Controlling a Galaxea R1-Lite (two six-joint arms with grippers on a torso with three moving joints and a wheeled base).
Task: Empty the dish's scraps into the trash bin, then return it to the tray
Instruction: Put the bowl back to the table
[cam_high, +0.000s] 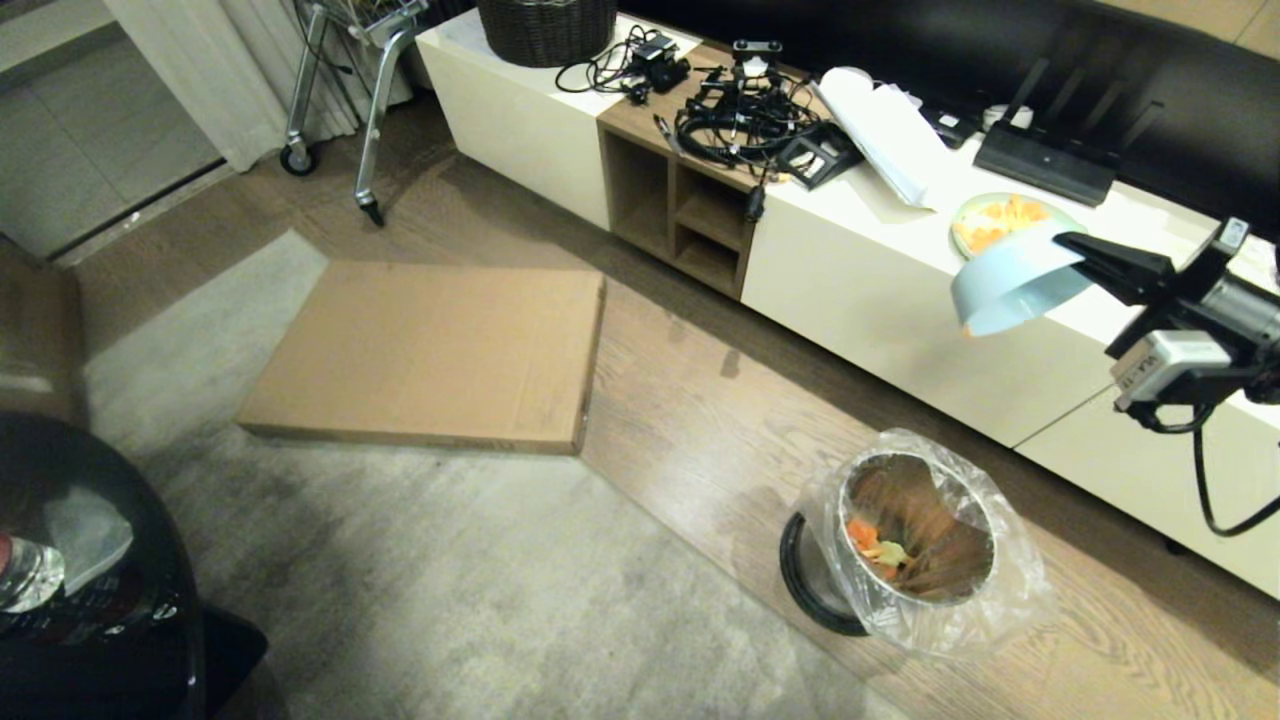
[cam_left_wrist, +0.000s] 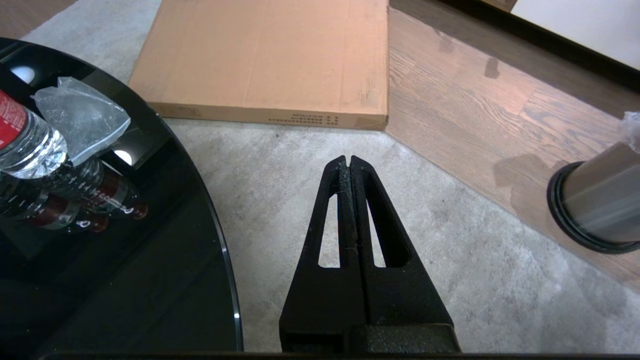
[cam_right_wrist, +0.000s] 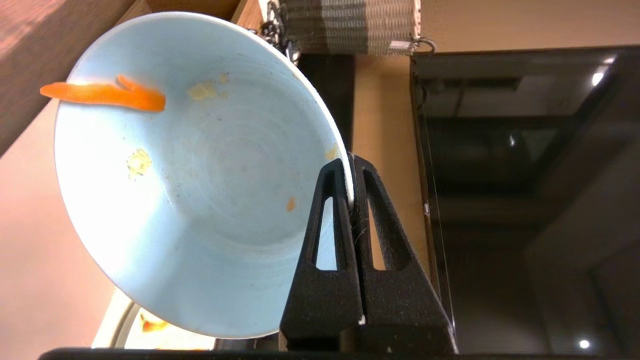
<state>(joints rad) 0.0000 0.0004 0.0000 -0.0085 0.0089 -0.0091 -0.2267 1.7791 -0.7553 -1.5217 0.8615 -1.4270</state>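
Right gripper (cam_right_wrist: 351, 170) clamped on rim of the dish (cam_right_wrist: 190, 175), held tipped in the air in front of white cabinet (cam_high: 900, 300), not directly over the trash bin (cam_high: 915, 545). Scraps (cam_high: 875, 545) already in bin; one orange strip (cam_right_wrist: 102, 95) and pale crumbs clinging inside dish. Emptying judged nearly complete. Return to tray outstanding; tray not in view. Left gripper (cam_left_wrist: 350, 162) closed, empty, parked above rug (cam_left_wrist: 280, 165).

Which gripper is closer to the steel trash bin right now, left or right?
Probably the right. The right gripper holds the dish tilted in the air in front of the cabinet, not over the trash bin. The left gripper hangs over the carpet, off to the bin's side.
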